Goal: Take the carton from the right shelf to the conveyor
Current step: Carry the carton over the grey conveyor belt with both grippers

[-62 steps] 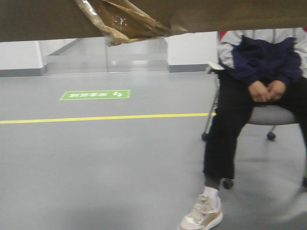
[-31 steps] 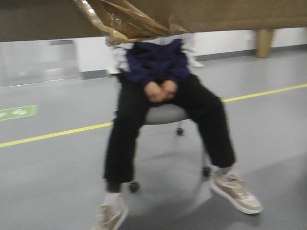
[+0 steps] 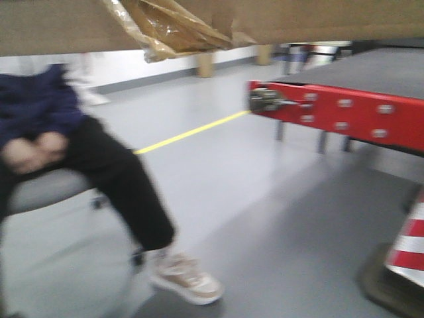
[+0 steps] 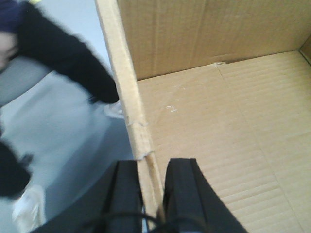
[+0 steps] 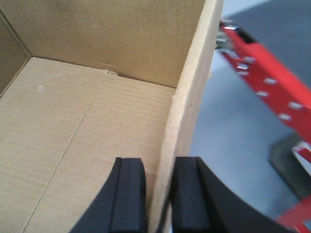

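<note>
Tightly, carton [image 4: 209,126] walls inside left tool [image 4: 152,170], right tool [image 5: 159,167]

Front view swings: seated person [image 3: 59,152] slides from right side thru centre to far left. Red conveyor [image 3: 344,112] now in view at right, w/ striped cone [image 3: 411,245] below it. Green floor sign gone; yellow line [image 3: 192,132] now runs diagonal.

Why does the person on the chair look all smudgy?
Front view: the person and red conveyor are smeared by motion blur. Left wrist view: the carton is sharp, the person beside it smeared. Right wrist view: carton sharp, conveyor soft.
</note>
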Action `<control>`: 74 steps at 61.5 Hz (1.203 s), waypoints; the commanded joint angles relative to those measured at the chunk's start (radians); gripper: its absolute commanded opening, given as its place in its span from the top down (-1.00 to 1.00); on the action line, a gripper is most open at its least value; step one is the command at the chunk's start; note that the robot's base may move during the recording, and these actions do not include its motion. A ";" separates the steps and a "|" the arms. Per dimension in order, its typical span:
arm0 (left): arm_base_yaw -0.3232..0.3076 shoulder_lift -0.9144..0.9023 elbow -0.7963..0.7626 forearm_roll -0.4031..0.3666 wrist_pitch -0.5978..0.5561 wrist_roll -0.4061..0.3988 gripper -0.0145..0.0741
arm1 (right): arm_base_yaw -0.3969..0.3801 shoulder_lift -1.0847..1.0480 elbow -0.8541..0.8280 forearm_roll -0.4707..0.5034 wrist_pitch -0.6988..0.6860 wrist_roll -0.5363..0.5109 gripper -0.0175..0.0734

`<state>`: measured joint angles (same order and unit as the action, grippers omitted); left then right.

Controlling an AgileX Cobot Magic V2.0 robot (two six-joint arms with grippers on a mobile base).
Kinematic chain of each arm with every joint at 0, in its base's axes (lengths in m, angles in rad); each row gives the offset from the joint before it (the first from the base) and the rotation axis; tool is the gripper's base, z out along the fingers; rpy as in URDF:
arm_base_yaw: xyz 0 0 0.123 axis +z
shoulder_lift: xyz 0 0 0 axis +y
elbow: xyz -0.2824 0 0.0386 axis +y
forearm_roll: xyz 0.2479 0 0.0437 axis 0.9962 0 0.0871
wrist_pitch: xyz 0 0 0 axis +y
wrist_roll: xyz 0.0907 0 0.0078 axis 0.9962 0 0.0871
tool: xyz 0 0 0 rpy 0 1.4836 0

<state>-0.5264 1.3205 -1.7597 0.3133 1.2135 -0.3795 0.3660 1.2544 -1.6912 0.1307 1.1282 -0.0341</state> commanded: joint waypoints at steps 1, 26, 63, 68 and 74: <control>-0.007 -0.006 -0.002 0.036 -0.036 0.013 0.71 | 0.004 -0.017 -0.004 0.024 -0.045 -0.018 0.76; -0.007 -0.006 -0.002 0.156 -0.036 0.013 0.71 | 0.004 -0.017 -0.004 0.024 -0.045 -0.018 0.76; -0.007 -0.006 -0.002 0.204 -0.036 0.013 0.71 | 0.004 -0.017 -0.004 0.024 -0.045 -0.018 0.76; -0.007 -0.006 -0.002 0.204 -0.036 0.013 0.71 | 0.004 -0.017 -0.004 0.024 -0.045 -0.018 0.76; -0.007 -0.006 -0.002 0.204 -0.036 0.013 0.71 | 0.004 -0.017 -0.004 0.024 -0.045 -0.018 0.76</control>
<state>-0.5385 1.3205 -1.7597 0.4334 1.1941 -0.3846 0.3684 1.2544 -1.6912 0.1459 1.1064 -0.0321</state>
